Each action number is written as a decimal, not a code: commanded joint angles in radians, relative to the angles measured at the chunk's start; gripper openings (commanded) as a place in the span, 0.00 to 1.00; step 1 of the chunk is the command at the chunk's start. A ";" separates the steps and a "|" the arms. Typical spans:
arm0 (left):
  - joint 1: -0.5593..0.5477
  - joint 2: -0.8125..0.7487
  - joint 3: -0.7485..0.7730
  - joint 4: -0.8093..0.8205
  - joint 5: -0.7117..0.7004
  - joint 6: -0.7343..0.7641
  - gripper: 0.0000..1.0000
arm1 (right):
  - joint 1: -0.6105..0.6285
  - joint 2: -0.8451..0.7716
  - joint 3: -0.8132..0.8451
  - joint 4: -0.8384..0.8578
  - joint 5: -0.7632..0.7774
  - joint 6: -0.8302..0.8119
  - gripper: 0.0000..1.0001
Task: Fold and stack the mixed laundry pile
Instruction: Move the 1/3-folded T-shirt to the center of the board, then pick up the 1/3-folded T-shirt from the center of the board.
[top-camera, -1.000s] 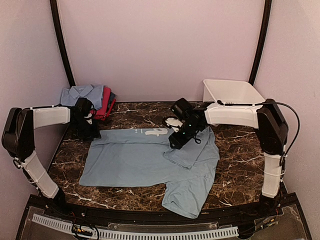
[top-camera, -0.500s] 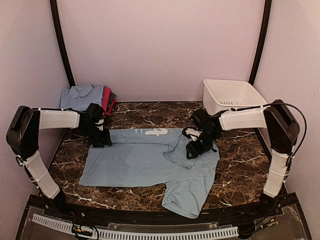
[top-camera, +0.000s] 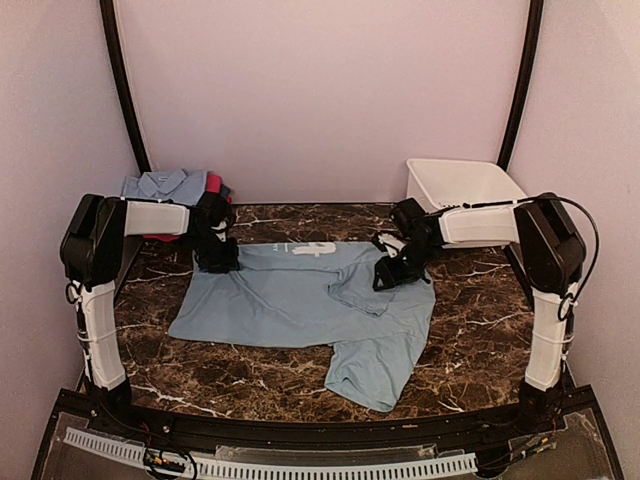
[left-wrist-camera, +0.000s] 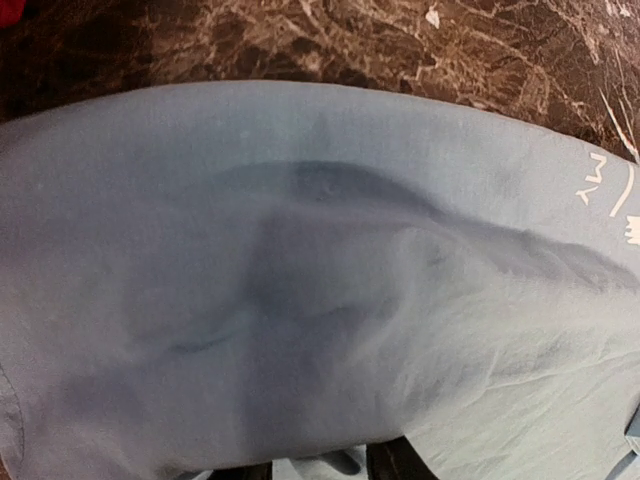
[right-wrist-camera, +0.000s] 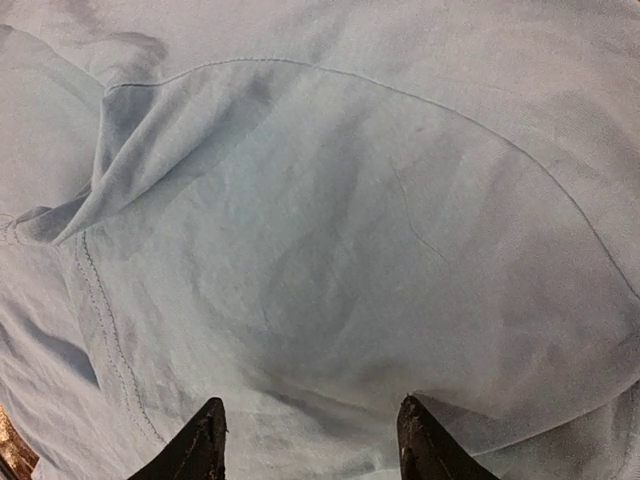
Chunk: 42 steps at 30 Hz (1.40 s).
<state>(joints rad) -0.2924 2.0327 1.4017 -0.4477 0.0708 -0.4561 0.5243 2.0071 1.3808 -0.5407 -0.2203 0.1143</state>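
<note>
Progress check, laundry folding.

Done so far, by the look of it: a small stack sits at the far left corner, on the marble, with a pale blue collared shirt (top-camera: 160, 185) on top and a pink piece (top-camera: 213, 184) just beside it.

In hand: a pale blue tee (top-camera: 270, 305) lies spread on the table (top-camera: 480, 320), its white print (top-camera: 312, 247) at the far edge. Its far side is already folded over. One sleeve (top-camera: 358, 292) is flopped over the body, and the near right part (top-camera: 375, 375) trails toward the table's near edge.

Left claw (top-camera: 218, 258): down on the tee's far left corner. It is apart, not pinching cloth.

Right claw (top-camera: 391, 274): down on the tee's right side. Its fingertips (right-wrist-camera: 208, 440) stand apart with smooth cloth between them and nothing clamped.

White tub (top-camera: 455, 168): far right, nothing visible inside from here.

Judgement: this tee's first fold has been made. More folding and stacking it are still left.
</note>
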 joint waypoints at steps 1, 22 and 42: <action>0.013 0.019 0.076 -0.086 -0.030 0.043 0.35 | -0.004 -0.089 0.048 -0.046 0.016 0.010 0.56; -0.009 -0.881 -0.671 -0.080 0.002 -0.391 0.42 | 0.074 -0.746 -0.722 0.100 -0.089 0.591 0.43; -0.008 -0.924 -0.716 -0.130 -0.036 -0.499 0.41 | 0.254 -0.724 -0.890 0.265 -0.087 0.841 0.37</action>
<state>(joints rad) -0.2970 1.1160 0.6945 -0.5514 0.0540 -0.9455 0.7425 1.2976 0.5247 -0.3347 -0.3058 0.8791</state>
